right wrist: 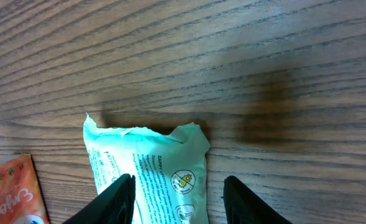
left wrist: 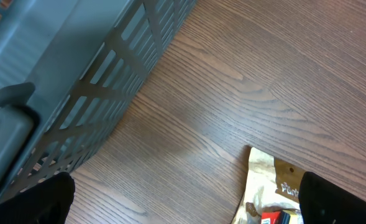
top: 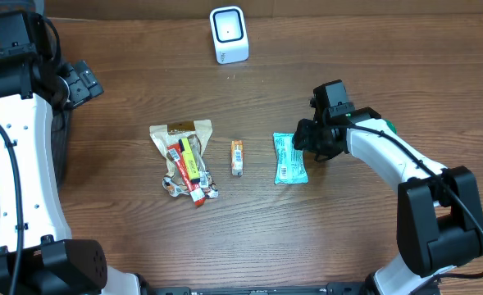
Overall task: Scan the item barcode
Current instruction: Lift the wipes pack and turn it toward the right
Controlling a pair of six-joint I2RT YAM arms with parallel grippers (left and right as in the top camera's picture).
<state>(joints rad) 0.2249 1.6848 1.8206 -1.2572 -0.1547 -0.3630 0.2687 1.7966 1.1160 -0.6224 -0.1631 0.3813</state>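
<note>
A teal packet (top: 290, 159) lies flat on the wooden table, right of centre. My right gripper (top: 308, 141) is low at its right edge. In the right wrist view the teal packet (right wrist: 151, 168) shows printed text, and my right gripper (right wrist: 179, 200) stands open over it. One finger overlaps the packet's left part; the other is off its right edge, with bare wood between. The white barcode scanner (top: 228, 34) stands at the back centre. My left gripper (top: 81, 82) hangs open at the far left with nothing between its fingers (left wrist: 46, 199).
A pile of snack packets (top: 184, 160) lies left of centre, its brown-topped bag (left wrist: 276, 186) also in the left wrist view. A small orange packet (top: 237, 157) lies between the pile and the teal packet. A grey slatted basket (left wrist: 58, 74) stands at the table's left side.
</note>
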